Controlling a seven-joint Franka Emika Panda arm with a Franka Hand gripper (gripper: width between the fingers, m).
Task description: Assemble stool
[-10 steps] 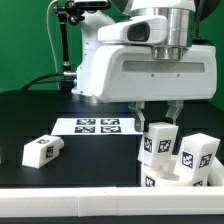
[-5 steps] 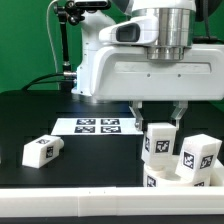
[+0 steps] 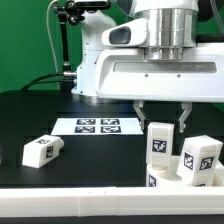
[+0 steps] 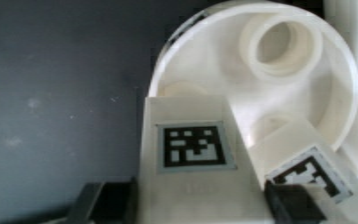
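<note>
**Gripper closed on an upright stool leg over the seat**

Exterior view: gripper (image 3: 161, 116) hanging from the white arm, fingers (image 3: 139, 110) straddling the top of an upright leg (image 3: 160, 143); jaws drawn in narrow against that block, gripping it. Tag on the gripped leg's front face. Second leg (image 3: 198, 160) just beside it toward the exterior view's right, also upright, slightly tilted, tag on its front. Both standing on the seat (image 3: 166, 181), only partly visible low at the exterior view's right, behind a pale edge in the foreground. Third leg (image 3: 42, 150) lying on its side on the black table (image 3: 40, 115), well apart toward the exterior view's left. Marker board (image 3: 96, 126) flat on the table between the lying leg and the gripped one, further back.

Wrist view: seen down along the gripped leg (image 4: 195, 143), its square tag facing the camera; dark finger pads (image 4: 105, 203) at either side of the block's near end; round rimmed seat (image 4: 229, 70) beyond, with a round socket hole (image 4: 284, 45) in it; corner of the second leg's tag (image 4: 311, 170) just beside the gripped block; dark table alongside the seat's rim.
</note>
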